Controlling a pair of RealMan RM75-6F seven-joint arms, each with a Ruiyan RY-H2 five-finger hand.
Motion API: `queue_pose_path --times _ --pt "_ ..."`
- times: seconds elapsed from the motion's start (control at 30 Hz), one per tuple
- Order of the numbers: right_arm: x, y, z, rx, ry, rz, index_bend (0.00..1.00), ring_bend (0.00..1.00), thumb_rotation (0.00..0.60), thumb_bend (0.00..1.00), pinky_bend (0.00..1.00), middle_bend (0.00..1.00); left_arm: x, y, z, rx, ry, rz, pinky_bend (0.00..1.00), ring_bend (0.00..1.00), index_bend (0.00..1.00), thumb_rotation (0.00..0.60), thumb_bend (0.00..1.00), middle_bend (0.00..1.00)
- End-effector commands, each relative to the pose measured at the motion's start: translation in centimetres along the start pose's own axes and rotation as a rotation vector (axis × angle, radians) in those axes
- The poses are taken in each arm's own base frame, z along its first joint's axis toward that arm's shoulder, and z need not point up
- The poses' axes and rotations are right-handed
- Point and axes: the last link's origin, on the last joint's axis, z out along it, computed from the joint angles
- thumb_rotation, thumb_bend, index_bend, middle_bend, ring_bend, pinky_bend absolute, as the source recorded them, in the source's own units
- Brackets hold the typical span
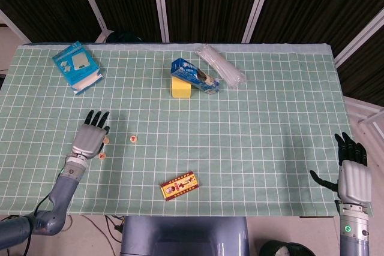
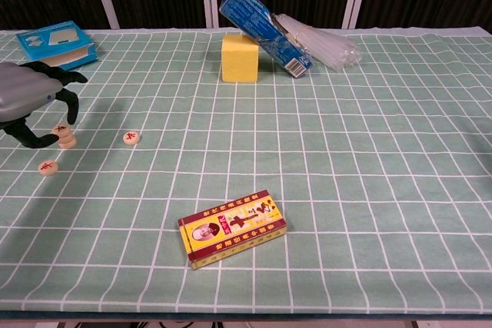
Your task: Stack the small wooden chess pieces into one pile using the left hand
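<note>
Left hand [image 2: 27, 97] fingers [image 2: 68, 107] spread, holding nothing, curved over 3-piece stack [image 2: 65, 136], 2 loose pieces [image 2: 131, 137] nearby

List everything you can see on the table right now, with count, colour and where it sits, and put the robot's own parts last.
stacked chess pieces: three, pale wood, left side, one on another, at the left hand's fingertips
loose chess pieces: two, pale wood, one right of the stack, one nearer the front edge
red and yellow box: one, front centre
yellow block: one, back centre
blue packet: one, leaning on the yellow block
clear plastic bag: one, back, right of the packet
blue box: one, back left
left hand: grey and black, over the stack
right hand: off the table's right edge, fingers apart
</note>
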Motion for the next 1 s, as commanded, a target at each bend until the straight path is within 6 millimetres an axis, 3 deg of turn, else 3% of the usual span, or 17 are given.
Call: queue_pose_path --times 0.03,0.47,0.7,1.0 --pt "0.0 0.0 0.0 0.0 0.001 0.0 0.08 0.09 0.6 0.23 0.0 0.01 0.3 0.2 0.0 -0.007 0.008 -0.008 0.0 0.0 0.37 0.6 0.34 0.02" --pt "0.1 0.1 0.0 -0.003 0.007 0.004 0.07 0.09 0.6 0.23 0.0 0.01 2.6 3.2 0.7 -0.073 0.038 -0.066 0.0 0.0 0.36 0.6 0.31 0.02" --pt "0.2 0.1 0.1 -0.009 0.007 0.009 0.07 0.09 0.6 0.23 0.0 0.01 2.3 5.7 2.3 -0.095 0.021 -0.093 0.0 0.0 0.37 0.6 0.3 0.02" --pt "0.2 0.3 0.2 -0.016 0.006 0.014 0.08 0.09 0.6 0.23 0.0 0.01 1.5 7.3 3.3 -0.096 -0.005 -0.073 0.0 0.0 0.4 0.6 0.31 0.02"
